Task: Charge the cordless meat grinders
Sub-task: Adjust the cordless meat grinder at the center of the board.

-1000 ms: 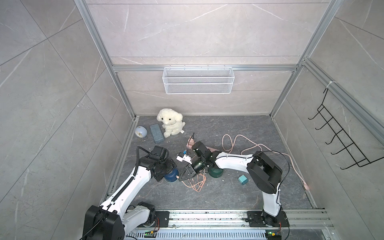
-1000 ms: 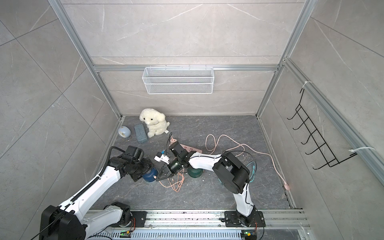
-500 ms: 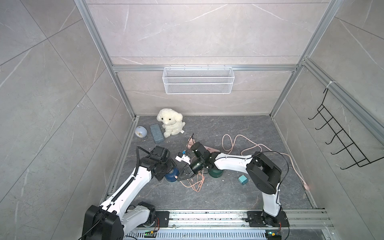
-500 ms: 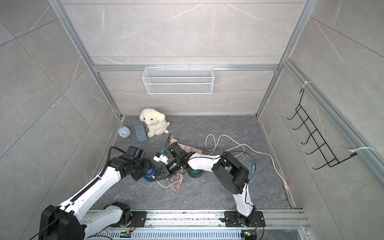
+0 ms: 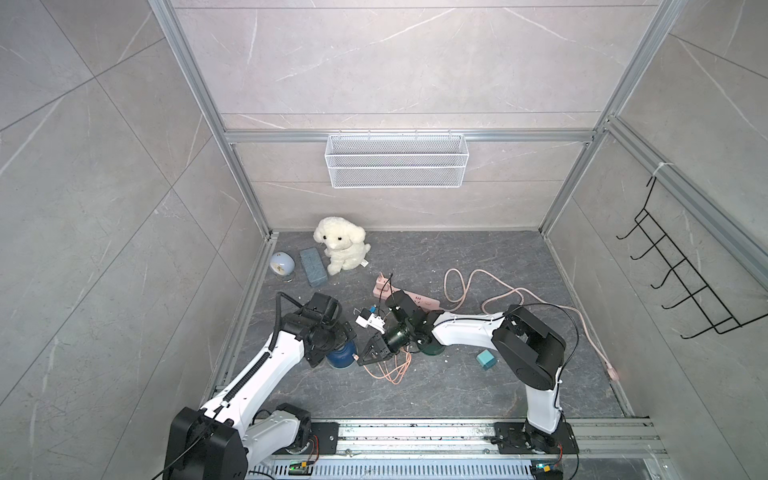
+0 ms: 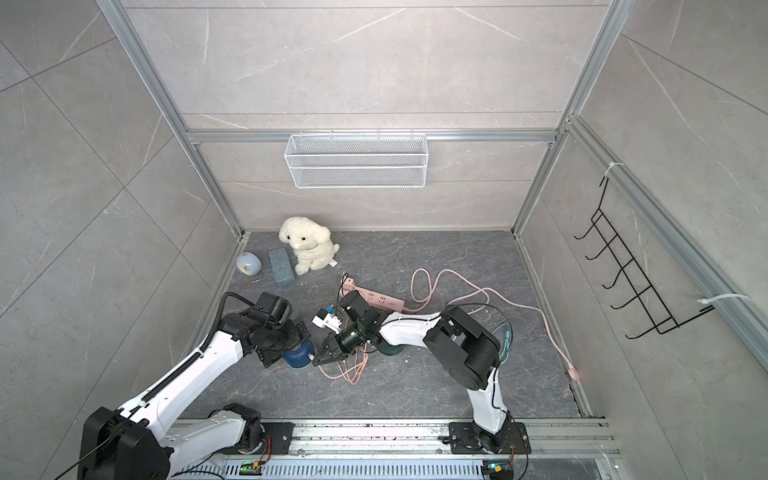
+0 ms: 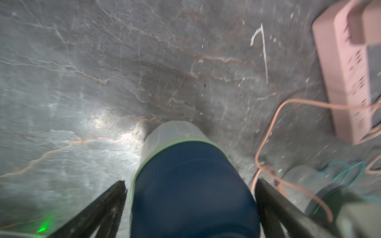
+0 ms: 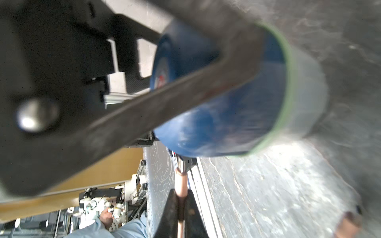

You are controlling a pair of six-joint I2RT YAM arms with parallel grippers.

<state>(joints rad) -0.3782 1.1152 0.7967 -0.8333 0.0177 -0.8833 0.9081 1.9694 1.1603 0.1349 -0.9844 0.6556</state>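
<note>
**Both top views.** Two white robot arms met low over a dark, stone-patterned bench (image 5: pixel 457 386). The left end effector (image 5: pixel 337 353) bracketed the navy grinder (image 5: pixel 341 361), one of the two cordless meat grinders, which stood upright towards the front left of the bench. The right end effector (image 5: pixel 361 362) pointed at that grinder's side, with loops of orange cable (image 5: pixel 390 370) lying just beside it. The dark green grinder (image 6: pixel 390 352) stood close by, partly hidden under the right arm and near a pink power strip (image 6: pixel 378 300).

**Left wrist view.** The left end effector (image 7: pixel 190 183) was open. Its black fingers (image 7: pixel 115 197) flanked the navy grinder (image 7: pixel 191 185) with a thin gap on each side, so they were not clamping it. The grinder's clear cup (image 7: pixel 171 131) rested on the bench.

**Right wrist view.** The right end effector (image 8: pixel 180 194) was pinched shut on the cable's copper-coloured plug (image 8: pixel 181 181). The plug's tip touched the navy grinder (image 8: pixel 226 103) high on its side. Blur hid whether the plug was seated in a port.

**Likely risk.** With nothing bracing the grinder, any further push or sideways tug on the plug could slide or tip it. A half-seated plug could also pop out or bend. The slack cable might snag the fingers when they withdraw.
</note>
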